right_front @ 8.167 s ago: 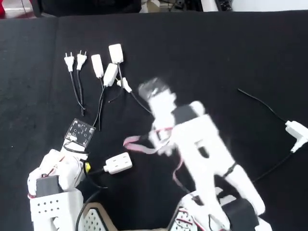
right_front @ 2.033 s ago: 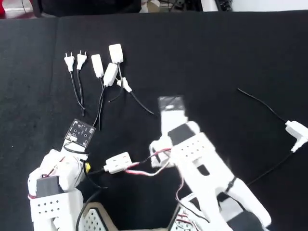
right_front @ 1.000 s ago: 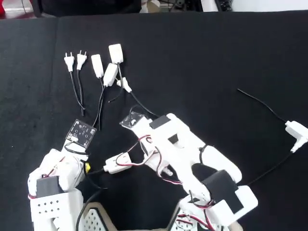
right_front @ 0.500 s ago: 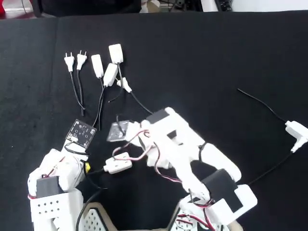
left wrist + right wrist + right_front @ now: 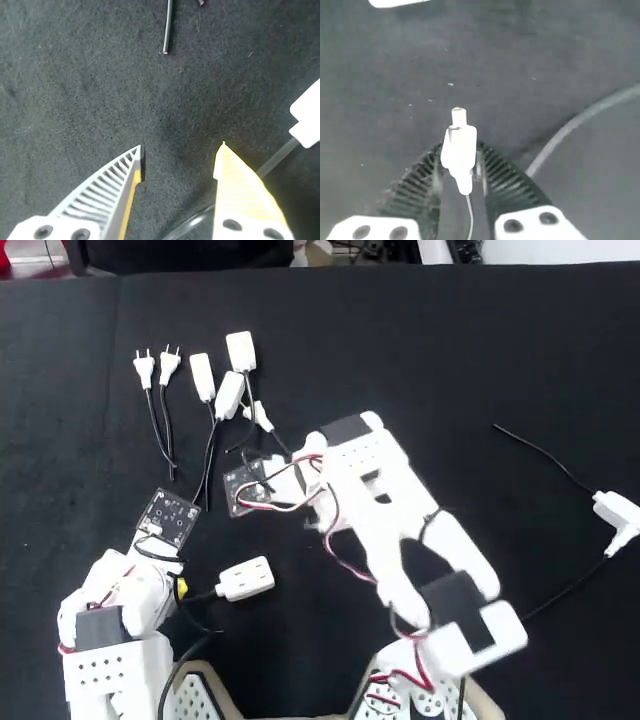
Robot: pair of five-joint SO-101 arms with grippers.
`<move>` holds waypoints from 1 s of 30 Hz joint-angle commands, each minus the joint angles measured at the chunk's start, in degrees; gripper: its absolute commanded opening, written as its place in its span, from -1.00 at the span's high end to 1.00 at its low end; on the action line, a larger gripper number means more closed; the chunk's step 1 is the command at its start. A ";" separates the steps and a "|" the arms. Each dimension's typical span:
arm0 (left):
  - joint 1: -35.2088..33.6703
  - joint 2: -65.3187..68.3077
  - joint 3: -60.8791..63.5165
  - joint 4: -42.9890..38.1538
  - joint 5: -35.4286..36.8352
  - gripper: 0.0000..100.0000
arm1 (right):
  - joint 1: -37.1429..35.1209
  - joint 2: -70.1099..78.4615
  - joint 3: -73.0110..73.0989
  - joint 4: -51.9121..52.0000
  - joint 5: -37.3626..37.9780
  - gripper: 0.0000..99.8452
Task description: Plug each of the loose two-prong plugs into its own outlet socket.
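My right gripper (image 5: 460, 155) is shut on a small white plug (image 5: 459, 145) whose prong end points away from the wrist. In the high view this gripper (image 5: 243, 492) hangs at the table's middle, to the right of the cluster of cords and the white outlet socket (image 5: 246, 579). Two loose two-prong plugs (image 5: 145, 366) (image 5: 170, 362) lie at the far left beside several white sockets (image 5: 203, 376), and another small plug (image 5: 261, 417) lies near them. My left gripper (image 5: 181, 148) stands open low over bare cloth near the front left, with the white socket (image 5: 306, 120) beside it.
A black cable (image 5: 580, 120) runs across the black cloth near the right gripper. Another white plug with a long black cable (image 5: 615, 511) lies at the right edge. The left arm's base (image 5: 100, 640) sits at the front left corner. A cable end (image 5: 167, 25) lies ahead of the left gripper.
The right arm swung left across the table's middle, dipped toward the white outlet socket, then drew back to the far side of it. The left arm kept still.
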 commanded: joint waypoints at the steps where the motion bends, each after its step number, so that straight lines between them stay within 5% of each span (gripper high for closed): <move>1: 0.66 0.00 -0.22 0.79 -0.62 0.53 | -0.70 5.76 -2.86 -0.09 1.32 0.97; 17: 0.75 0.00 -0.13 0.70 -0.62 0.53 | 0.09 -4.09 -2.95 5.45 -7.30 0.16; 22: 0.75 0.00 -0.13 0.70 -0.62 0.53 | 0.26 -10.68 -2.59 14.15 -9.58 0.30; 27: 0.75 0.00 -0.13 0.79 -0.62 0.53 | 2.37 -15.60 -0.31 15.38 -26.02 0.92; 30: 0.75 0.00 -0.13 0.79 -0.62 0.53 | 6.15 -16.31 2.59 11.78 -35.34 0.89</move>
